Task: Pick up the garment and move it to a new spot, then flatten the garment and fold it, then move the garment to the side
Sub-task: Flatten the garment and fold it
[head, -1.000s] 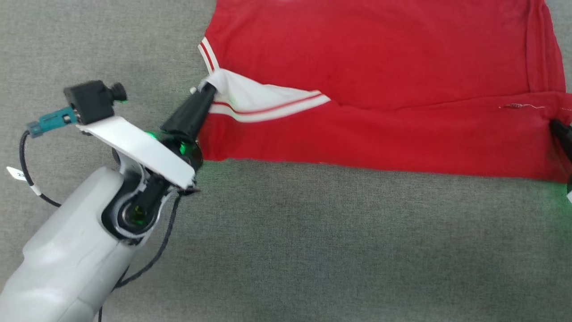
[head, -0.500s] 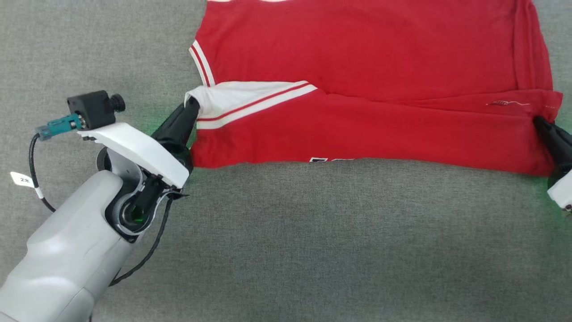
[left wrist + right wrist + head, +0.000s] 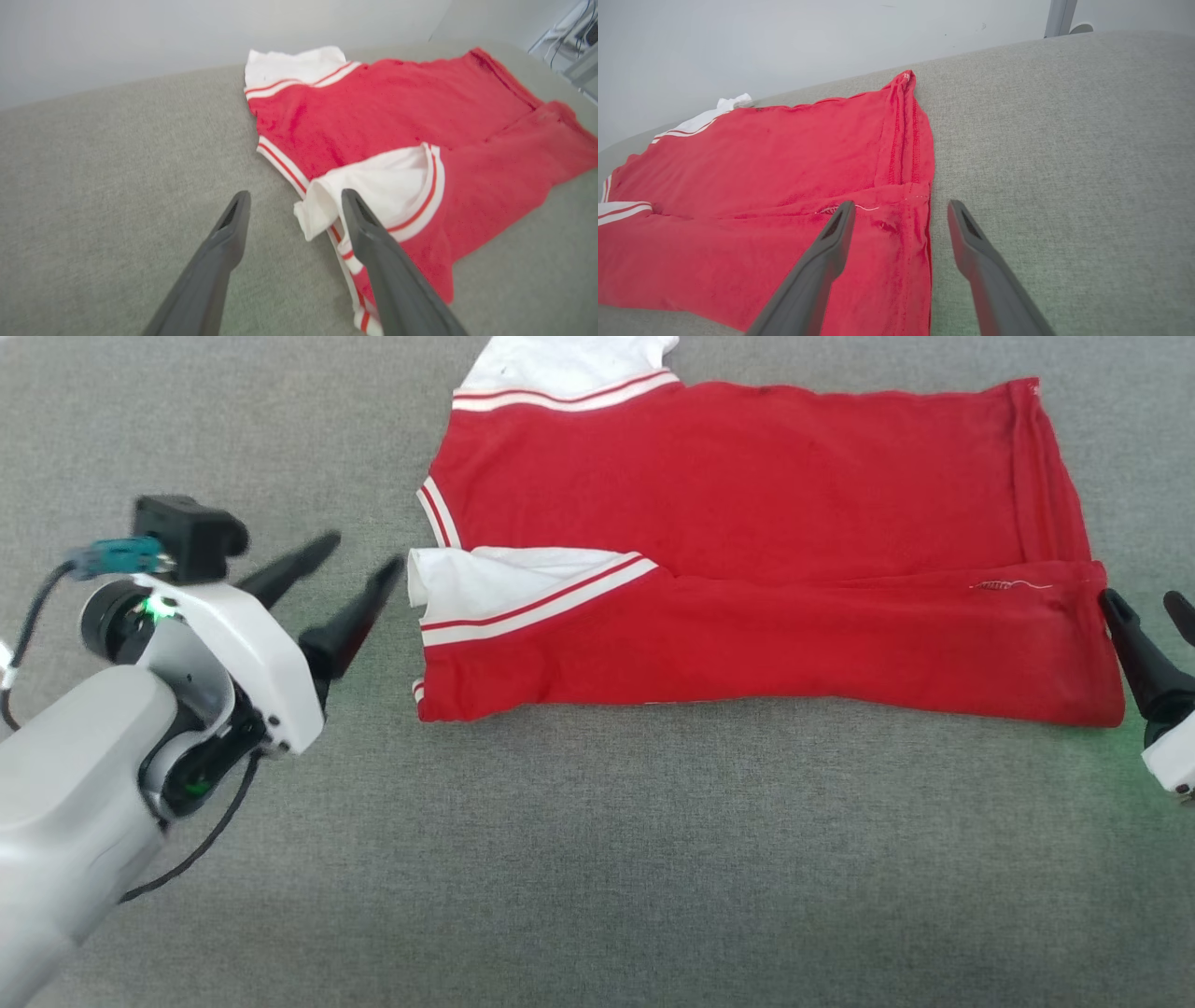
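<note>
surface (image 3: pixel 597 859): has the garment lying toward its far side.
garment (image 3: pixel 747 513): is lying flat, its near strip doubled over (probably the first fold).
left gripper (image 3: pixel 364 549): is hovering open and empty just beside the white sleeve (image 3: pixel 485 583).
right gripper (image 3: pixel 1139 597): is hovering open and empty at the hem (image 3: pixel 1074 616) corner.

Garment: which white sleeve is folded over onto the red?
The near sleeve, beside the left tool: it lies folded over the red garment. The far sleeve sticks out past its edge.
</note>
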Motion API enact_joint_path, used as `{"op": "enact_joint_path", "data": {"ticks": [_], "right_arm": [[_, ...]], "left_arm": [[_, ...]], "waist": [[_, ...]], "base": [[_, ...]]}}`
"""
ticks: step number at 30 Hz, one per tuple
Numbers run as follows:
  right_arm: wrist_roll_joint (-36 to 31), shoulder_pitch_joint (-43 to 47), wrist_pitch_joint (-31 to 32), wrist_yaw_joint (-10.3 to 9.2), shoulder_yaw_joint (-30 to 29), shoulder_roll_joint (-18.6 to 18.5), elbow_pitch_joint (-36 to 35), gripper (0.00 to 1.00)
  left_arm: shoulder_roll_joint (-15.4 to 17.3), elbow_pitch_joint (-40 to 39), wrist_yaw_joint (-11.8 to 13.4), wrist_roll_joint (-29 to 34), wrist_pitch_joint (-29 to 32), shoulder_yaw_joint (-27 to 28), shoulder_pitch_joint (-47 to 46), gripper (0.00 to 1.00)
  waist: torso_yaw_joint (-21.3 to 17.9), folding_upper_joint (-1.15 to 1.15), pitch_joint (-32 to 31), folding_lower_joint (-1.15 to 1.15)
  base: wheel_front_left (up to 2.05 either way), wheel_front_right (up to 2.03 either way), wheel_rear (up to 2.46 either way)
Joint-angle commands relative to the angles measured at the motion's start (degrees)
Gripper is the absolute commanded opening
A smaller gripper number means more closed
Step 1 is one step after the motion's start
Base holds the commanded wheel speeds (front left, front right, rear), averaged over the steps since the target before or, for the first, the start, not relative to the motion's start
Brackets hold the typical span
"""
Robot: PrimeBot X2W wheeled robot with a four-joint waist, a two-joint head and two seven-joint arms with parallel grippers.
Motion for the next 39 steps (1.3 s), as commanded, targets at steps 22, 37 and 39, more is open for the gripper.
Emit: {"op": "enact_joint_path", "data": {"ticks": [22, 37, 39], "right_arm": [[-1.3, -1.3, 1.3, -0.02, 2.7, 2.2, -3.2, 1.00], [-4.3, -6.3, 20.6, -0.02, 13.8, -6.5, -4.5, 1.00], [-3.9, -6.9, 24.4, -0.03, 14.8, -7.4, -3.9, 1.00]], "left_arm": [[2.3, -7.1, 9.7, -16.5, 36.1, -5.3, 2.4, 0.55], [0.6, -7.7, 5.6, -15.0, 34.0, -5.0, 0.8, 0.00], [0.1, -7.9, 5.3, -14.6, 33.7, -5.1, 0.6, 0.00]], "waist": [[-5.8, 0.00, 2.8, 0.00], [-4.9, 0.00, 4.7, 0.00], [-4.4, 0.00, 4.9, 0.00]], "base": [[0.00, 0.00, 0.00], [0.00, 0.00, 0.00], [0.00, 0.00, 0.00]]}}
